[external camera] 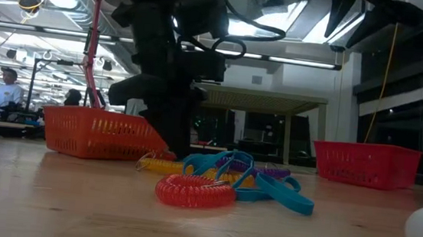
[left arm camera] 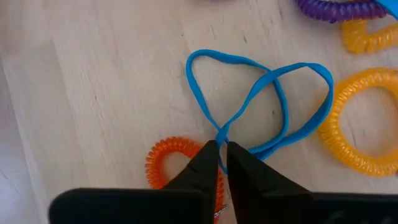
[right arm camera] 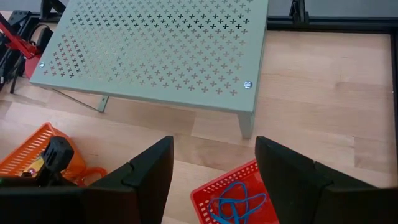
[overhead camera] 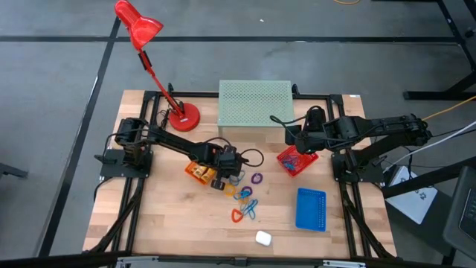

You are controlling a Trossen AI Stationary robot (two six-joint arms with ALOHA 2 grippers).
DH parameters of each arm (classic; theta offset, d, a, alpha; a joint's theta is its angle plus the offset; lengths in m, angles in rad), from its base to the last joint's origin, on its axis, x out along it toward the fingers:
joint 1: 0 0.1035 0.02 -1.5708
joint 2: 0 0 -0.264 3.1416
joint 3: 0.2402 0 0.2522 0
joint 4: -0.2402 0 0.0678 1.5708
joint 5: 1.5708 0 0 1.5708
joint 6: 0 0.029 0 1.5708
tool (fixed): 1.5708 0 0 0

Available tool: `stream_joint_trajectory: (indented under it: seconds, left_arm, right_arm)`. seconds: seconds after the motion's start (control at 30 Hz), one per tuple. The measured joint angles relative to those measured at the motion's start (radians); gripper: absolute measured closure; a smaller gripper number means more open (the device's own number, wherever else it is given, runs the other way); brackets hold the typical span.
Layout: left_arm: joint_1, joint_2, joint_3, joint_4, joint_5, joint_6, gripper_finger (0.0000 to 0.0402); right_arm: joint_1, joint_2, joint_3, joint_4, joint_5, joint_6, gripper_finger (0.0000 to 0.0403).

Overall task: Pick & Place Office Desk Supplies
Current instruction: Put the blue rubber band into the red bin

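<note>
- Table from above: my left gripper (overhead camera: 223,181) is down at the edge of the loop pile (overhead camera: 247,201), just beside the orange basket (overhead camera: 198,172); my right gripper (overhead camera: 295,139) waits over the red basket (overhead camera: 296,161), and the blue basket (overhead camera: 311,209) lies well apart.
- Table level: a red coil (external camera: 196,191) and blue bands (external camera: 267,185) lie in front of the left arm; I would lift straight up so neighbours don't snag.
- Left wrist: fingers (left arm camera: 205,163) nearly shut on the blue band (left arm camera: 258,93) where it crosses itself, orange coil (left arm camera: 168,163) touching. I judge the pinch good if it takes only the band.
- Right wrist: jaws spread wide, empty, above the red basket (right arm camera: 205,190), which already holds a blue band (right arm camera: 236,200).
</note>
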Motion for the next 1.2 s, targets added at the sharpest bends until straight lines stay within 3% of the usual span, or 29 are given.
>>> stream_joint_trajectory:
  seconds: [0.23,0.4,0.73,1.2]
  left_arm:
    - [0.004,0.0,0.0,-0.005,0.011,0.001,0.0379]
    - [0.026,-0.002,0.016,-0.022,0.043,-0.081,0.0398]
    - [0.079,-0.012,0.234,-0.056,0.087,-0.063,0.04]
    - [0.107,-0.012,0.3,-0.029,0.17,-0.099,0.04]
  right_arm:
    - [0.0,0.0,0.0,0.0,0.003,-0.003,0.0174]
    - [0.0,0.0,0.0,0.0,0.034,-0.003,0.0174]
    - [0.0,0.0,0.0,0.0,0.062,-0.002,0.0174]
    - [0.047,-0.098,0.0,0.107,0.312,-0.03,0.0174]
